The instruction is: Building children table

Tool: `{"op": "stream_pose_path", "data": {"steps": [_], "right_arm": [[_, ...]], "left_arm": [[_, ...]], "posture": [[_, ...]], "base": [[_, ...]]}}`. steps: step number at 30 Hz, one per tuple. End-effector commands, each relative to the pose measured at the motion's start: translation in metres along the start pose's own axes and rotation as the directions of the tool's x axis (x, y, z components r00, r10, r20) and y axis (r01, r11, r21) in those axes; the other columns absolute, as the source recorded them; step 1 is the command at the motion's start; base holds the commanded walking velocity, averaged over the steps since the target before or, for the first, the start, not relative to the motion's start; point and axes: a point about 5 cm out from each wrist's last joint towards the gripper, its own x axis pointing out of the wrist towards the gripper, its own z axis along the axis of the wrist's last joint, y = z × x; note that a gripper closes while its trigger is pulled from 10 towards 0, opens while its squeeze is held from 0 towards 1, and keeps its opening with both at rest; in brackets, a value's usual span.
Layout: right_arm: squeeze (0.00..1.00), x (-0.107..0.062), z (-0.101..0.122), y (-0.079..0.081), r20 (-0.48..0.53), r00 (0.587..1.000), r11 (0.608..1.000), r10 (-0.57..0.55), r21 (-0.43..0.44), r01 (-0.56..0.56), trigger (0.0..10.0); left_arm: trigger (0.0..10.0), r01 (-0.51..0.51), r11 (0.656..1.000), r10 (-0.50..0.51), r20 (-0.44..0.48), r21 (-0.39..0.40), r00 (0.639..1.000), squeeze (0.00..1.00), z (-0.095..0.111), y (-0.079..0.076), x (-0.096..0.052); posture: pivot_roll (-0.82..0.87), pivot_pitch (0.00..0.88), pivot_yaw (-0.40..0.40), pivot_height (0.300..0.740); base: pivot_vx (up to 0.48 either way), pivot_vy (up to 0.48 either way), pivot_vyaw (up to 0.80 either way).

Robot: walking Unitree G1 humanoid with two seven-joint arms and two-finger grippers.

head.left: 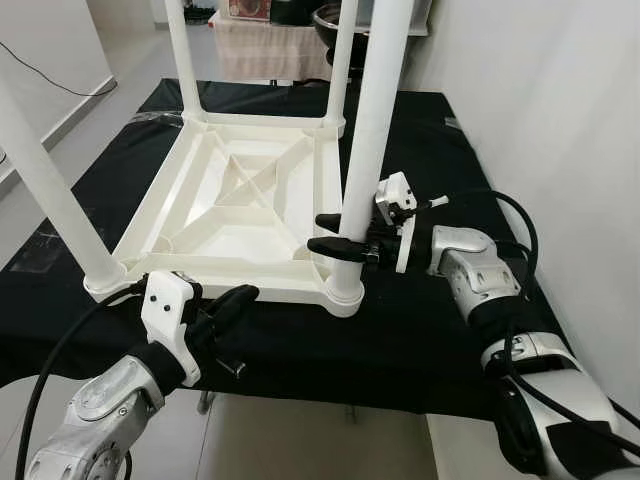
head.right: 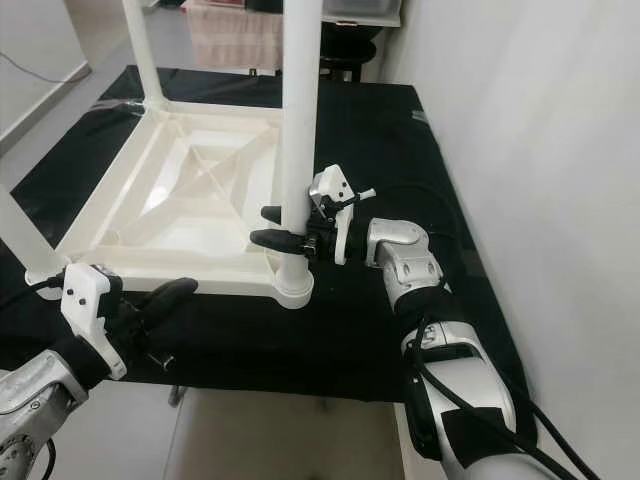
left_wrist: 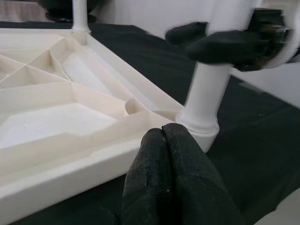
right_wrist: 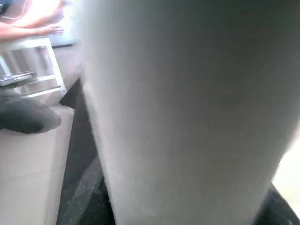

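A white plastic children's table (head.left: 240, 200) lies upside down on a black cloth (head.left: 420, 330), with all its legs standing up. My right gripper (head.left: 330, 232) is open around the near right leg (head.left: 375, 120) just above its socket (head.left: 345, 290), one black finger in front of the leg and one behind. That leg (right_wrist: 187, 108) is pressed close in the right wrist view. My left gripper (head.left: 235, 300) is shut on nothing and hovers at the table's near edge. Its fingertips (left_wrist: 164, 140) sit just short of the rim (left_wrist: 70, 159).
The near left leg (head.left: 50, 190) and two far legs (head.left: 185, 60) rise around the work area. A white wall (head.left: 560, 120) runs close on the right. The cloth's front edge (head.left: 300, 395) drops to the floor. A cloth-covered table with a dark bowl (head.left: 330, 15) stands behind.
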Motion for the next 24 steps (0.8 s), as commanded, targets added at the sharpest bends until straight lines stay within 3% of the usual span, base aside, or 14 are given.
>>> {"op": "stream_pose_path", "data": {"steps": [1,2,3,9,10,11,12,13,14,15,16,17,19,24], "right_arm": [[0.00,0.000,-0.045,0.038,-0.138,0.938,0.945,-0.317,0.035,0.324,0.0],[0.00,0.000,-0.045,0.038,-0.138,0.938,0.945,-0.317,0.035,0.324,0.0],[0.00,0.005,-0.054,0.071,-0.160,0.889,0.894,-0.429,0.063,0.443,0.0],[0.00,0.025,-0.057,0.069,-0.188,0.905,0.921,-0.381,0.013,0.390,0.0],[0.00,0.028,-0.056,0.070,-0.186,0.906,0.921,-0.380,0.007,0.388,3.5],[0.00,0.028,-0.056,0.070,-0.186,0.906,0.921,-0.380,0.007,0.388,3.5],[0.00,0.030,-0.054,0.071,-0.190,0.903,0.920,-0.386,-0.009,0.391,10.0],[0.00,0.030,-0.053,0.071,-0.187,0.903,0.920,-0.386,-0.009,0.391,10.0],[0.36,0.030,-0.049,0.076,-0.171,0.916,0.928,-0.363,0.023,0.372,10.0],[0.36,0.030,-0.049,0.076,-0.171,0.916,0.928,-0.363,0.023,0.372,10.0],[1.00,0.031,-0.042,0.081,-0.138,0.940,0.943,-0.312,0.077,0.324,10.0],[1.00,0.033,-0.028,0.090,-0.075,0.976,0.966,-0.204,0.143,0.213,10.0],[1.00,0.033,-0.026,0.092,-0.063,0.981,0.970,-0.182,0.151,0.189,10.0],[1.00,0.021,-0.004,0.063,0.043,0.999,0.997,0.022,0.070,-0.025,10.0]], "left_arm": [[10.0,0.012,1.000,-0.012,-0.014,-0.006,1.000,0.00,0.000,0.003,0.000],[10.0,0.012,1.000,-0.012,-0.014,-0.006,1.000,0.00,0.000,0.003,0.000],[10.0,0.019,1.000,-0.019,-0.025,0.001,1.000,0.00,-0.001,0.007,0.002],[10.0,0.013,1.000,-0.013,-0.023,0.010,1.000,0.00,0.000,0.008,0.005],[10.0,0.001,1.000,-0.001,-0.020,0.009,1.000,0.00,-0.001,0.009,0.004],[10.0,0.001,1.000,-0.001,-0.020,0.009,1.000,0.00,-0.001,0.009,0.004],[10.0,-0.004,1.000,0.004,-0.020,0.008,1.000,0.00,-0.001,0.009,0.003],[10.0,-0.002,1.000,0.003,-0.021,0.009,1.000,0.00,-0.002,0.009,0.004],[10.0,0.004,1.000,-0.004,-0.023,0.009,1.000,0.00,-0.001,0.009,0.004],[10.0,0.004,1.000,-0.004,-0.023,0.009,1.000,0.00,-0.001,0.009,0.004],[10.0,0.008,1.000,-0.008,-0.023,0.007,1.000,0.00,-0.001,0.009,0.004],[10.0,0.013,1.000,-0.013,-0.023,0.004,1.000,0.00,-0.001,0.009,0.005],[10.0,0.013,1.000,-0.013,-0.023,0.004,1.000,0.00,-0.001,0.009,0.005],[10.0,0.010,1.000,-0.010,-0.017,0.002,1.000,0.00,-0.001,0.007,0.006]], "posture": [[0.04,0.181,-0.039,0.740],[0.04,0.181,-0.039,0.740],[0.04,0.157,-0.031,0.740],[0.07,0.152,-0.054,0.740],[0.08,0.148,-0.055,0.740],[0.08,0.148,-0.055,0.740],[0.08,0.148,-0.055,0.740],[0.08,0.148,-0.055,0.740],[0.07,0.145,-0.045,0.740],[0.07,0.145,-0.045,0.740],[0.06,0.146,-0.046,0.740],[0.06,0.146,-0.047,0.740],[0.06,0.146,-0.047,0.740],[0.07,0.144,-0.060,0.740]], "base": [[0.000,0.000,0.00],[0.000,0.000,0.00],[0.000,0.000,0.00],[0.000,0.000,0.00],[0.000,0.000,0.00],[0.000,0.000,0.00],[0.000,0.000,0.00],[0.000,0.000,0.00],[0.000,0.000,0.00],[0.000,0.000,0.00],[0.000,0.000,0.00],[0.000,0.000,0.00],[0.000,0.000,0.00],[0.000,0.000,0.00]]}}
